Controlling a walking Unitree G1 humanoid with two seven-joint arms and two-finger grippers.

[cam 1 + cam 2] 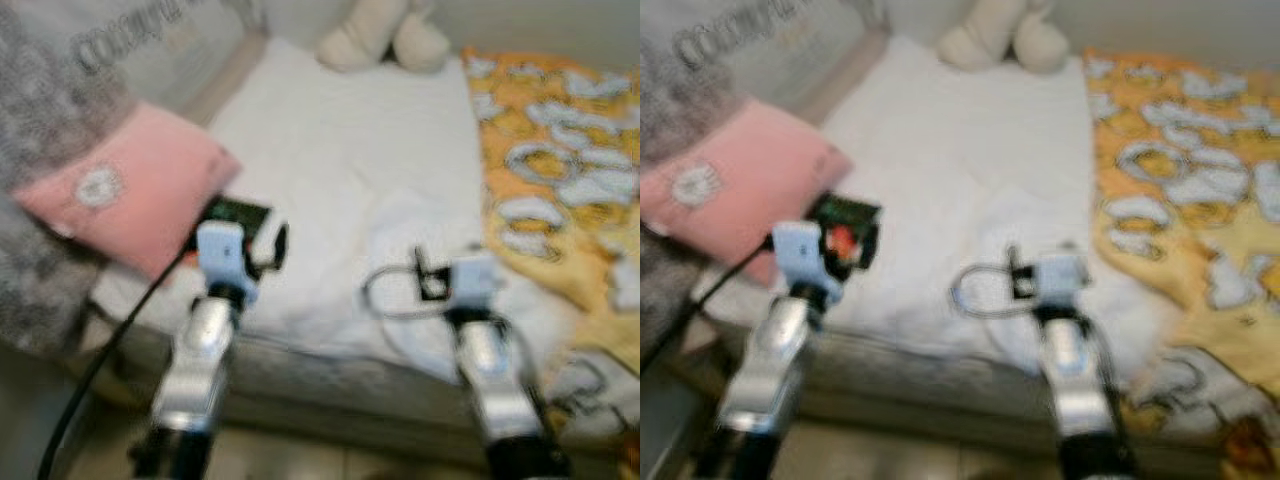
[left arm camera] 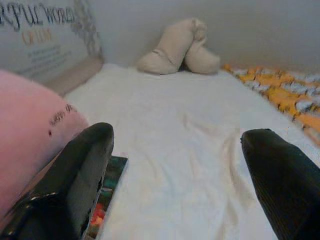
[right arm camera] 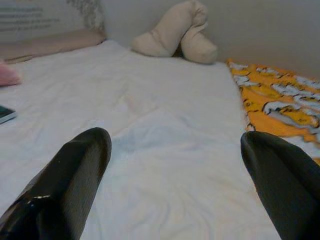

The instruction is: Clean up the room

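A bed with a white sheet (image 1: 350,150) lies before me. On its left side rests a pink pillow (image 1: 130,185), and a small dark book with a colourful cover (image 1: 845,232) lies flat beside it. My left gripper (image 2: 175,137) is open just over the bed's near edge, with the book (image 2: 107,185) by one finger and nothing between the fingers. My right gripper (image 3: 175,137) is open too, low over the bare sheet further right. A cream plush toy (image 1: 385,35) sits against the far wall.
A yellow-orange patterned blanket (image 1: 560,150) covers the bed's right side and hangs over the front edge. A grey board with printed lettering (image 1: 130,40) stands at the back left. A black cable (image 1: 100,370) runs along my left arm (image 1: 200,350).
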